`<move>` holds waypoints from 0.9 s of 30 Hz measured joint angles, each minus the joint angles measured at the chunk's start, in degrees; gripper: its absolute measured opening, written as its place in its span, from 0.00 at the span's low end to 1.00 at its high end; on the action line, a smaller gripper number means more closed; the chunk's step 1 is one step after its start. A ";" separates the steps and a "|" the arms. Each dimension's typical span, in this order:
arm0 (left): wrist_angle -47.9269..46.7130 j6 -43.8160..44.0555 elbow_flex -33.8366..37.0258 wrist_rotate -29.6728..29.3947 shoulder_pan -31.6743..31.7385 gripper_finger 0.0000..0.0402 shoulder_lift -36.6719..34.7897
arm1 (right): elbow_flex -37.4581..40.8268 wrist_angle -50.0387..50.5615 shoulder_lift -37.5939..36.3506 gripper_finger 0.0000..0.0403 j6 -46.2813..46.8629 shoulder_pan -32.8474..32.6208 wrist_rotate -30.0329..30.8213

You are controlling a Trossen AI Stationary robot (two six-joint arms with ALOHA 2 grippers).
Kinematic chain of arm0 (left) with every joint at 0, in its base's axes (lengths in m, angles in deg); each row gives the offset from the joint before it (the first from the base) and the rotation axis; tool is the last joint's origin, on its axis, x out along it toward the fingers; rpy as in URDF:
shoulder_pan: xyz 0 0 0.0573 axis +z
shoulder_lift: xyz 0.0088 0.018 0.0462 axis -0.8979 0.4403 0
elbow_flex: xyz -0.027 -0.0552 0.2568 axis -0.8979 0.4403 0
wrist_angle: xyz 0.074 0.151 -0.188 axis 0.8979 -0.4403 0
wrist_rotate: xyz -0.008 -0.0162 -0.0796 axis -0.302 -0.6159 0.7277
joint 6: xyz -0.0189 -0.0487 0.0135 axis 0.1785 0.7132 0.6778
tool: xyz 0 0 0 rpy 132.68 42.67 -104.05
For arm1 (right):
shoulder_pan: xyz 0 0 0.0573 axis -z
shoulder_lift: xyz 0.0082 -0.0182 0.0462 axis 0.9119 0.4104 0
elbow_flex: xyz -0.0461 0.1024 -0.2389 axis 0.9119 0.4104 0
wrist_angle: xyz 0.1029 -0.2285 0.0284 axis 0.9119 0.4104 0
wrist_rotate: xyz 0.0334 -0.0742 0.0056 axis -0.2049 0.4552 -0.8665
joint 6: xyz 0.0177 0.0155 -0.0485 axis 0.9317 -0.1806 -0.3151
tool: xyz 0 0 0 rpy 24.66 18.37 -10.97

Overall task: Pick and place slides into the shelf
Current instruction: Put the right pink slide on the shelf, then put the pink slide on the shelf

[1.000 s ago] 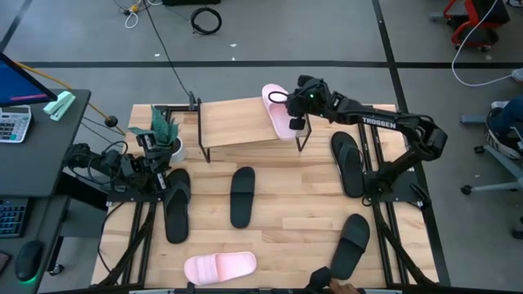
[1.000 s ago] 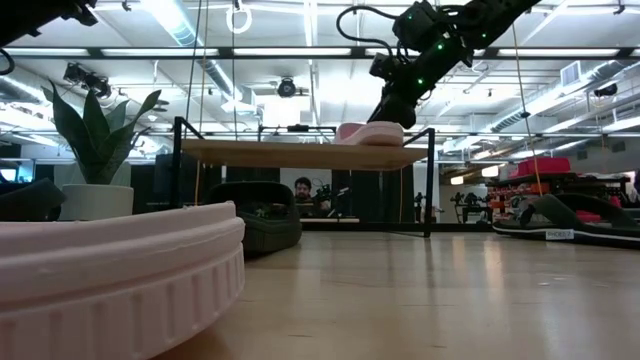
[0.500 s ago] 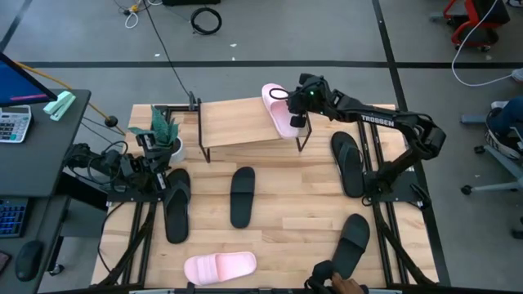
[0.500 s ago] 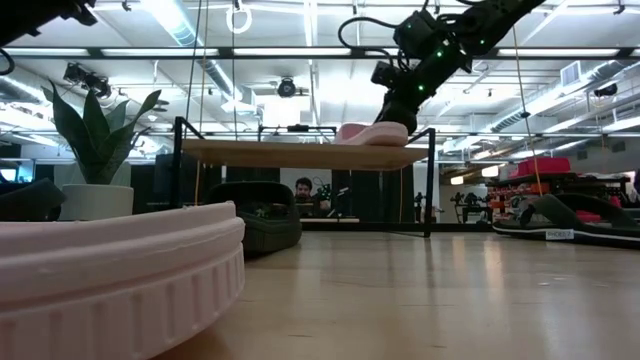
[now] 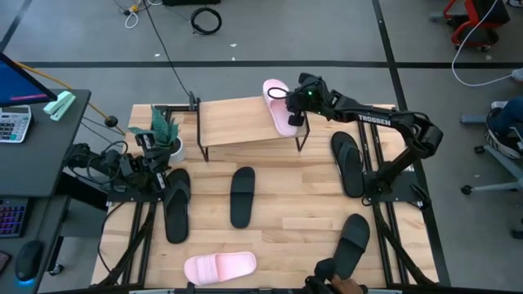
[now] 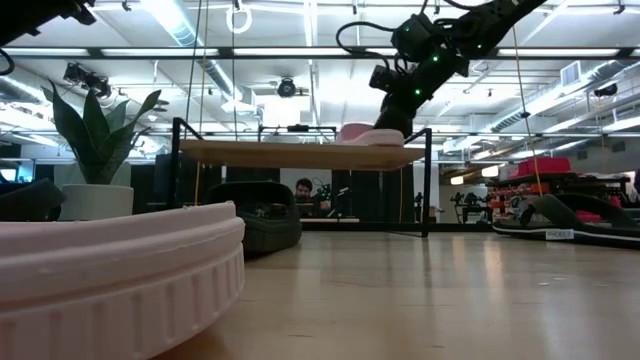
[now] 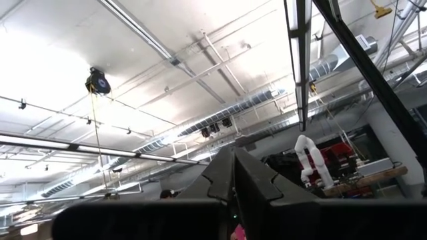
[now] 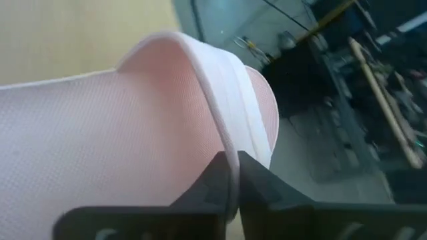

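Note:
One pale pink slide (image 5: 278, 110) lies on the right end of the shelf (image 5: 237, 122), and its far end juts past the board's far edge. My right gripper (image 5: 297, 103) is over it, shut on its strap; the low view shows the gripper (image 6: 392, 112) just above the slide (image 6: 365, 132). A second pink slide (image 5: 219, 267) lies at the table's near edge. Several black slides (image 5: 243, 196) (image 5: 177, 204) (image 5: 347, 163) (image 5: 351, 243) lie flat on the table. My left gripper (image 7: 233, 183) waits at the table's left side, shut and pointing up at the ceiling. My right gripper pinches the pink slide's wide strap at its raised edge (image 8: 223, 143) between its two fingers (image 8: 210, 180). It comes from above and from the table's right, slanting down. The slide's sole rests on the shelf board.
A potted plant (image 5: 163, 131) stands by the shelf's left legs. A person's hand (image 5: 333, 283) shows at the table's near edge. Bare wood lies open between the middle black slide and the right-hand ones. The near pink slide (image 6: 110, 280) fills the low view's foreground.
My right gripper has shifted slightly toward the far edge while closing on the strap. The pink slide moved a little that way with it along the shelf board.

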 joint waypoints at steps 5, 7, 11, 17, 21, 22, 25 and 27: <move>0.00 -0.15 0.00 -0.01 0.00 0.03 0.00 | 0.00 2.14 -0.41 0.08 1.69 0.03 5.04; -0.02 -0.15 0.00 0.01 -0.01 0.02 0.01 | -0.02 3.26 -0.43 0.08 0.78 0.01 5.02; -0.02 -0.13 0.00 -0.01 -0.01 0.04 0.00 | -0.09 5.11 -0.54 0.04 1.31 -0.01 4.86; -0.02 -0.15 -0.01 -0.01 -0.01 0.04 0.00 | -0.13 6.63 -0.63 0.09 2.18 -0.04 4.67; -0.02 -0.17 -0.01 0.00 -0.01 0.03 0.00 | -1.02 7.64 -0.57 0.19 2.36 -0.04 4.65; -0.02 -0.17 -0.02 0.01 -0.01 0.02 0.02 | -1.46 7.96 -0.53 0.22 2.40 -0.06 4.61; -0.02 -0.17 -0.02 -0.01 -0.01 0.02 0.00 | -3.62 9.39 -0.43 0.28 2.38 -0.50 4.17; -0.02 -0.17 -0.02 -0.01 -0.01 0.03 0.01 | -6.05 13.02 -0.45 0.31 2.40 -0.72 4.09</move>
